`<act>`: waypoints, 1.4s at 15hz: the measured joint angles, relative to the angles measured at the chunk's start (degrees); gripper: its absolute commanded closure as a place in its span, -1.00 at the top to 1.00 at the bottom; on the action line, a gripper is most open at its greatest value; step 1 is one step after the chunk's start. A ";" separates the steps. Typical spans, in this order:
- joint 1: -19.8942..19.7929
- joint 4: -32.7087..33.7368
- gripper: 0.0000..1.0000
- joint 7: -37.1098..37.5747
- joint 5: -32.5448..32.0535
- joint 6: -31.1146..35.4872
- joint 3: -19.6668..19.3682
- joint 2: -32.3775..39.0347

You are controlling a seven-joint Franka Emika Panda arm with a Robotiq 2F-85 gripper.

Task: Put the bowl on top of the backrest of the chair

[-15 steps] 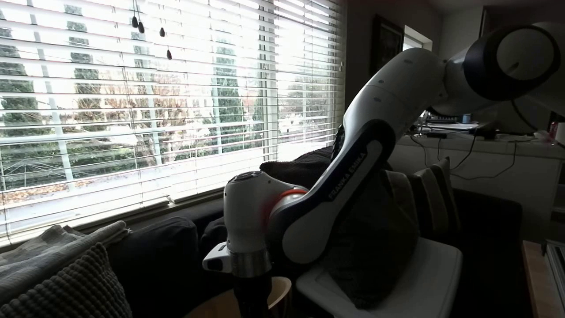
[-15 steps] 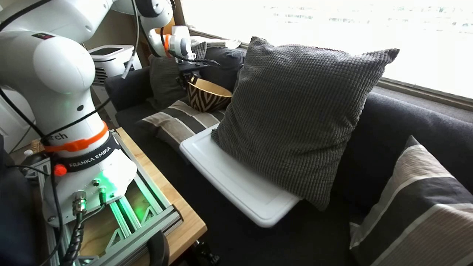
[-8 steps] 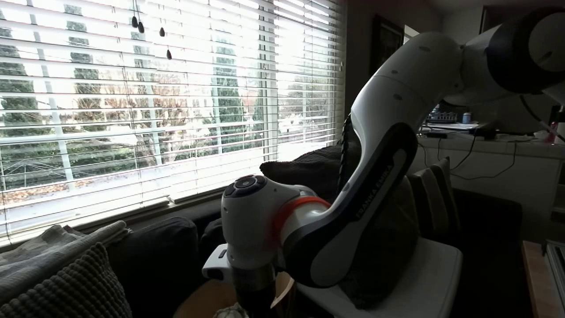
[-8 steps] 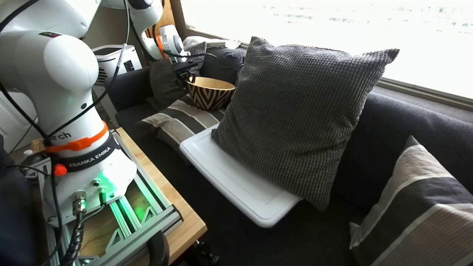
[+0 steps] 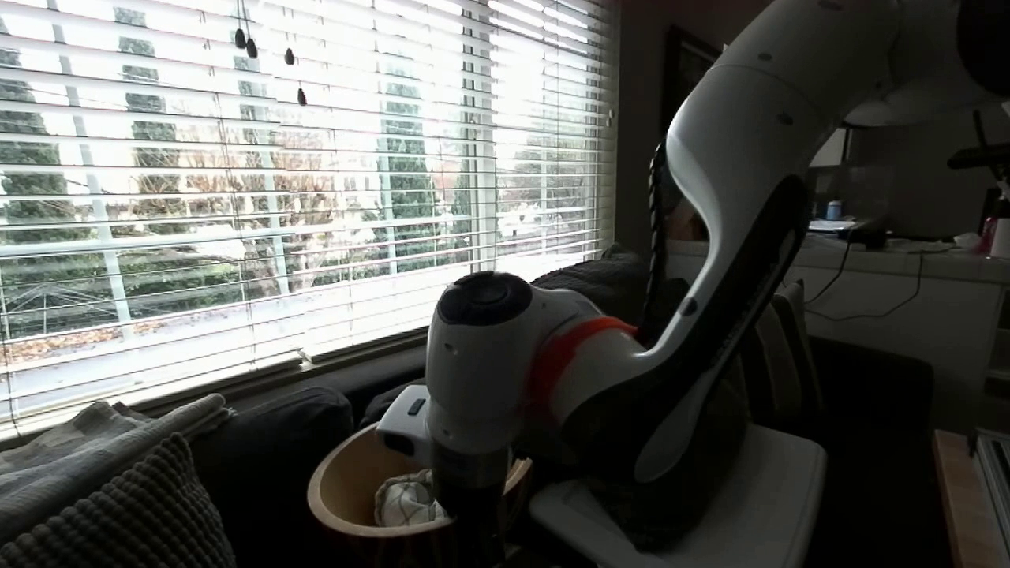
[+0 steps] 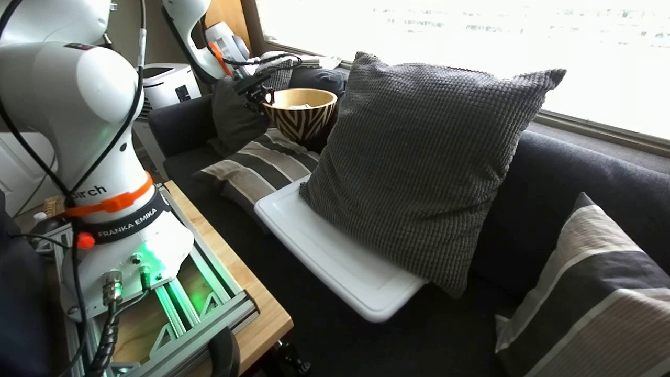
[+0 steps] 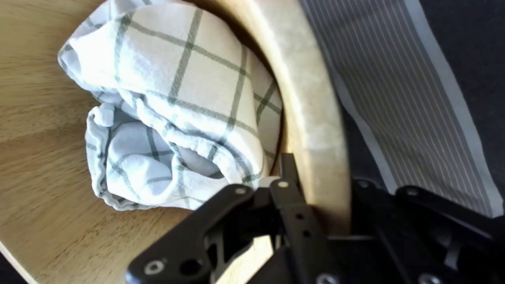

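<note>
A living room in someone's home. In an exterior view, a long dark sofa (image 6: 586,175) stands beneath a window (image 6: 471,31), with a textured cushion (image 6: 429,157) at the middle and a striped pillow (image 6: 596,288) near right. In an exterior view, slatted blinds (image 5: 331,213) cover the glass, trees (image 5: 406,170) showing through; a woven throw (image 5: 118,454) lies near left, and a cord (image 5: 868,317) droops from a counter (image 5: 955,267) far right.
</note>
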 measured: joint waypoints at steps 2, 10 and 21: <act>1.72 -2.53 -0.89 3.35 -2.76 -0.28 -1.14 -2.87; 3.38 -10.42 -0.89 5.78 -6.05 -7.14 1.32 -14.55; -5.73 -12.24 -0.54 -8.21 -4.60 -15.09 10.27 -26.89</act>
